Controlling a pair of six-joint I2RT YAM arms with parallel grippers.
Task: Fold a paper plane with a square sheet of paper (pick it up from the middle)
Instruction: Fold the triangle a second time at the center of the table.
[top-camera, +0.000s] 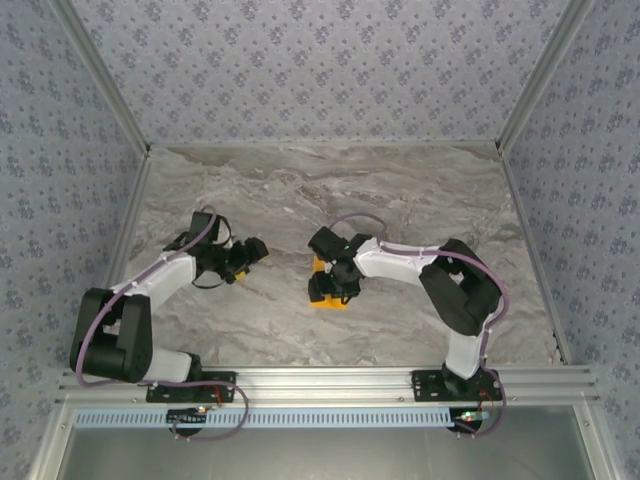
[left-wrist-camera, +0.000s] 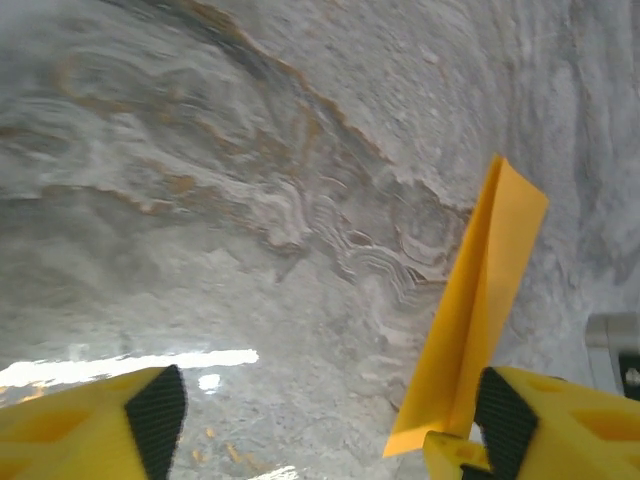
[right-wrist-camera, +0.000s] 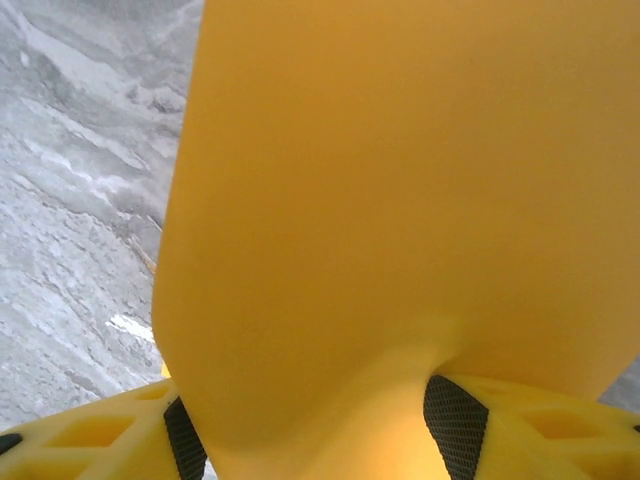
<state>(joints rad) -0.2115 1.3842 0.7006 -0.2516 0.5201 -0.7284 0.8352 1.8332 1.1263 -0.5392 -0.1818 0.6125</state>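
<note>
The square sheet of paper is folded into a slim orange shape with a centre crease, the paper plane (top-camera: 322, 296). It sits under my right gripper (top-camera: 336, 284) near the table's middle. In the right wrist view the paper (right-wrist-camera: 400, 180) bows out between both black pads (right-wrist-camera: 455, 420), and my right gripper (right-wrist-camera: 315, 432) is closing on it. In the left wrist view the paper (left-wrist-camera: 480, 290) rises as a narrow strip beside the right-hand finger (left-wrist-camera: 505, 420). My left gripper (left-wrist-camera: 330, 415) stands open and pinches nothing. From above, the left gripper (top-camera: 255, 252) is left of the paper, apart from it.
The marble tabletop (top-camera: 330, 190) is boxed in by patterned walls (top-camera: 320, 60) at the back and both sides. An aluminium rail (top-camera: 330, 380) with both arm bases runs along the near edge. A grey part (left-wrist-camera: 612, 345) shows at the right edge of the left wrist view.
</note>
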